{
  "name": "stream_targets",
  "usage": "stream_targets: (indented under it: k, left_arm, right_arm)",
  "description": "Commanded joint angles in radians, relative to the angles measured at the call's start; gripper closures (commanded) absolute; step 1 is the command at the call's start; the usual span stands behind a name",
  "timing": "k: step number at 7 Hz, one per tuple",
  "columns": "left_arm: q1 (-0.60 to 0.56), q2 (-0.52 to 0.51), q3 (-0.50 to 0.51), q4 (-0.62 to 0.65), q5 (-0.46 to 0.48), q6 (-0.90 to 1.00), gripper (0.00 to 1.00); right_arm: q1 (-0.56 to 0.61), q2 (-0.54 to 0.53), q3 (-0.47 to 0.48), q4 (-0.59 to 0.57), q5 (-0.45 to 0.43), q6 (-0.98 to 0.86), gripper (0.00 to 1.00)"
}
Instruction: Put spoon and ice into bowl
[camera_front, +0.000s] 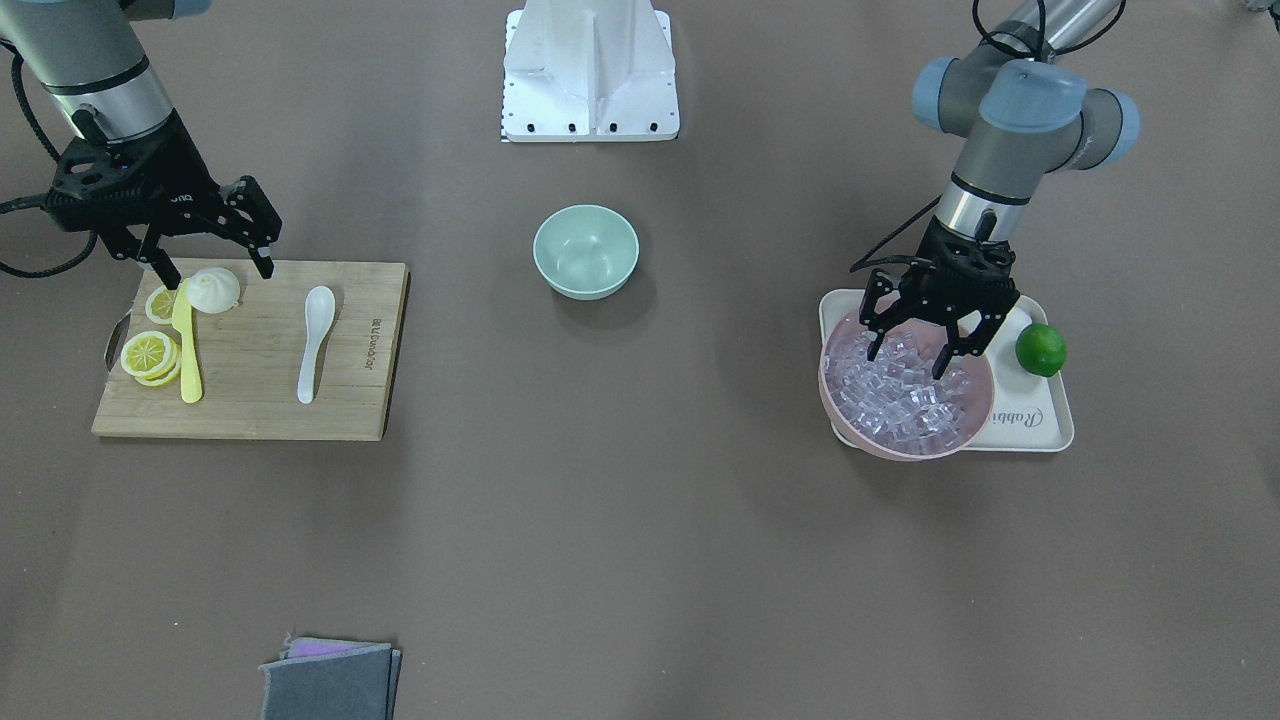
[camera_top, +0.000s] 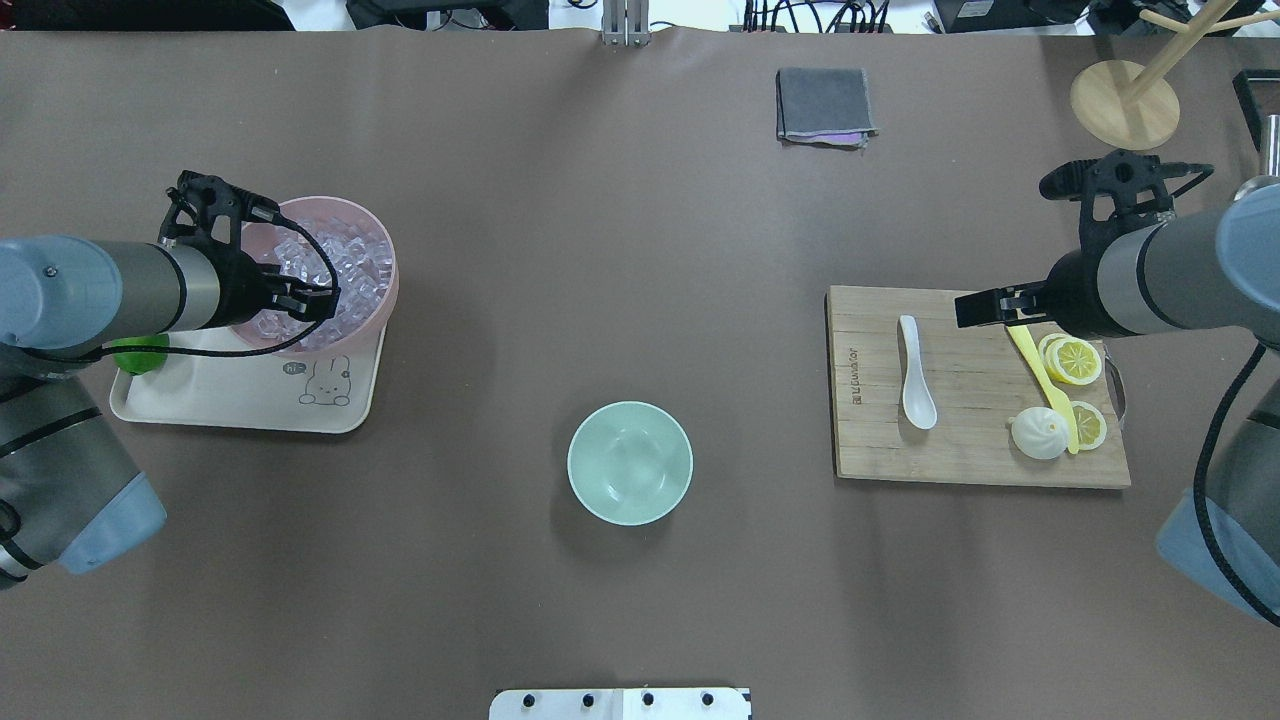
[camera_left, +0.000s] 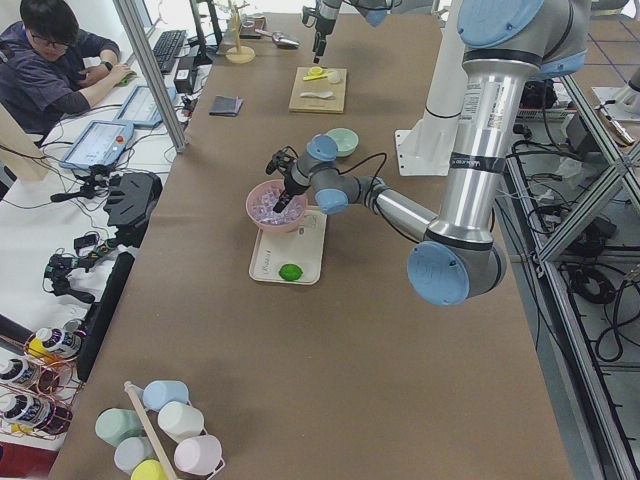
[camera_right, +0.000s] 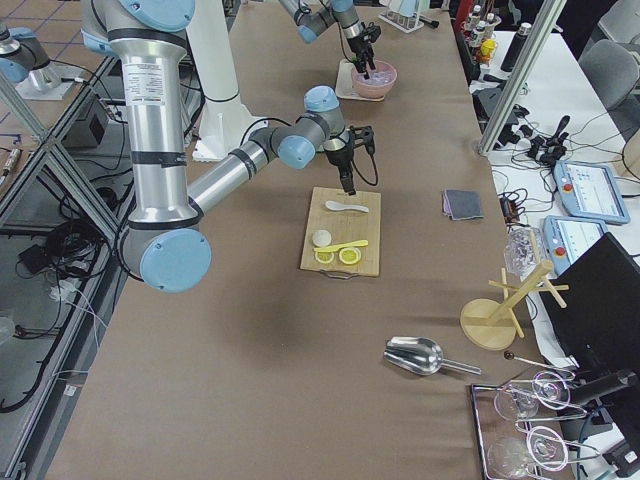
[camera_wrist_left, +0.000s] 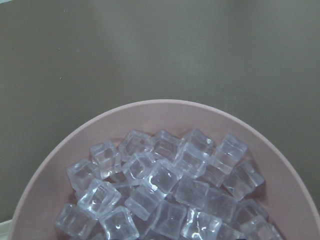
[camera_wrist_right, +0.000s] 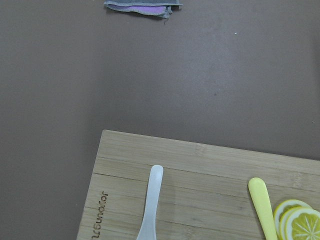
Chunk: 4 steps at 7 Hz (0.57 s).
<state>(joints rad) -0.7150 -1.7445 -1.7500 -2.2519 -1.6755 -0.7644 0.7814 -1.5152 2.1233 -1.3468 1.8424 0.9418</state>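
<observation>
The white spoon (camera_front: 315, 340) lies on a bamboo cutting board (camera_front: 250, 405), and it also shows in the overhead view (camera_top: 915, 375) and the right wrist view (camera_wrist_right: 150, 205). My right gripper (camera_front: 218, 275) is open and empty, above the board's far edge, to the side of the spoon. Clear ice cubes (camera_front: 905, 392) fill a pink bowl (camera_front: 900, 450); they show in the lower half of the left wrist view (camera_wrist_left: 160, 190). My left gripper (camera_front: 908, 360) is open just over the ice, fingertips down among the top cubes. The mint-green bowl (camera_front: 585, 250) stands empty at the table's middle (camera_top: 630, 462).
The pink bowl sits on a cream tray (camera_front: 1030, 425) with a green lime (camera_front: 1040, 350). On the board lie a yellow knife (camera_front: 187, 350), lemon slices (camera_front: 148, 355) and a white bun (camera_front: 215, 290). A grey cloth (camera_front: 330, 680) lies at the operators' edge.
</observation>
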Motion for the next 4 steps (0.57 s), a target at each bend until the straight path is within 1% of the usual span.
stream_targets:
  k: [1, 2, 4]
  left_arm:
    - [0.017, -0.001, 0.003, 0.0, 0.019, 0.001, 0.23]
    - [0.023, -0.001, 0.001, 0.0, 0.02, 0.001, 0.23]
    - [0.051, -0.001, 0.004, 0.0, 0.063, 0.001, 0.26]
  right_arm:
    - [-0.002, 0.001, 0.001, 0.0, 0.0, 0.0, 0.0]
    - [-0.004, 0.001, 0.001, 0.0, 0.0, 0.0, 0.0]
    - [-0.004, 0.001, 0.0, 0.0, 0.0, 0.0, 0.0]
